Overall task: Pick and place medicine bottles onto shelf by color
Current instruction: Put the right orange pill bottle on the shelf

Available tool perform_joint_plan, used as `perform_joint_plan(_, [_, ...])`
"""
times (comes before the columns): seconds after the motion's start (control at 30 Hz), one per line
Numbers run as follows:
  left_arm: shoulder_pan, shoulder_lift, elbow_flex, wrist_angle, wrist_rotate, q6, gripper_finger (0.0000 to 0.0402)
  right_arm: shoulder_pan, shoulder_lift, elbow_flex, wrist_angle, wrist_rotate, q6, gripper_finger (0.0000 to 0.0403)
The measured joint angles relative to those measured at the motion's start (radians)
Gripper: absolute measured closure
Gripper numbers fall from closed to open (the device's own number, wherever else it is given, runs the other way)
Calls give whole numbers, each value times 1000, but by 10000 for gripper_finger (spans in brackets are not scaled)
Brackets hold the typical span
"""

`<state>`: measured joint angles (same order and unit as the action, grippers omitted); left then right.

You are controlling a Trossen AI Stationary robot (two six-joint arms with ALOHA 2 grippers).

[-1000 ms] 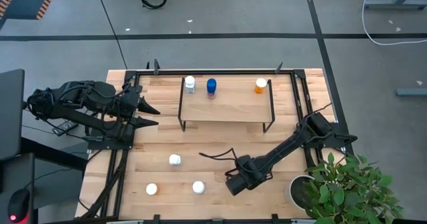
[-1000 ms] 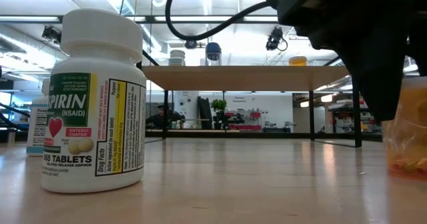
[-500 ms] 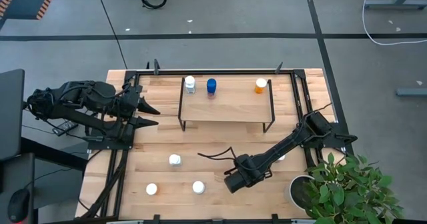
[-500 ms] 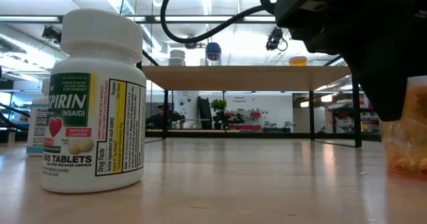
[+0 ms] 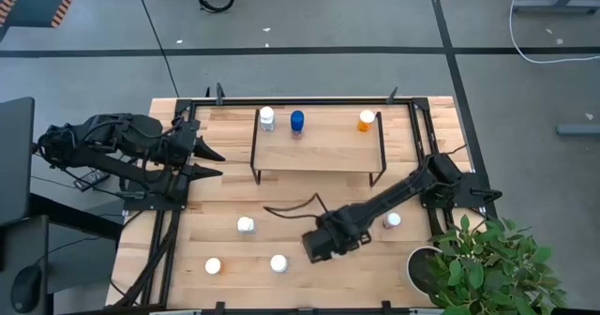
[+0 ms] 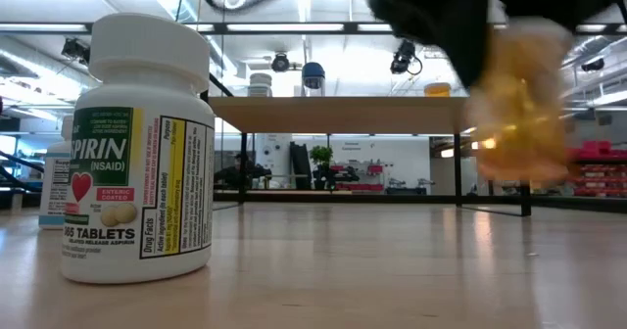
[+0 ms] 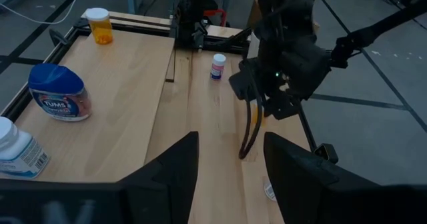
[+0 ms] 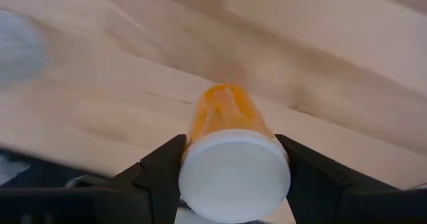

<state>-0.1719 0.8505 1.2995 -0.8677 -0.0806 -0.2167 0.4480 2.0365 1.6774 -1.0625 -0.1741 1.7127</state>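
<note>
Orange bottle (image 8: 227,117) is sitting clamped between the right tool's (image 8: 230,159) fingers, lifted clear of the counter (image 5: 309,193); left tool (image 5: 208,161) is idling, parted, empty.

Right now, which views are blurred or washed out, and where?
Low view: the orange bottle in the right claw is smeared, while the aspirin bottle is sharp; bright ceiling lights glare behind. Right wrist view: the tabletop streaks with blur. High view: crisp, evenly lit.

Eight bottles: three on shelf (image 5: 319,151), four on table (image 5: 225,198), one held.
</note>
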Motion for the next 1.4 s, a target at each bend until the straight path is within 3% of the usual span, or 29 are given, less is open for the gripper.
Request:
perform_joint_plan(0.17, [0,0,0,0,0,0,228,-77,0,184,-174,12,-92,176])
perform_joint_plan(0.37, [0,0,0,0,0,3,228,-215,0,419,-443,116,-234,176])
perform_joint_plan(0.57, [0,0,0,0,0,3,229,-367,-1,556,-509,215,-400,176])
perform_joint_plan(0.87, [0,-3,0,-44,0,-49,228,-582,0,558,-509,247,-538,176])
perform_joint_plan(1.4, [0,-9,-1,-87,0,-33,228,-782,0,558,-509,146,-708,176])
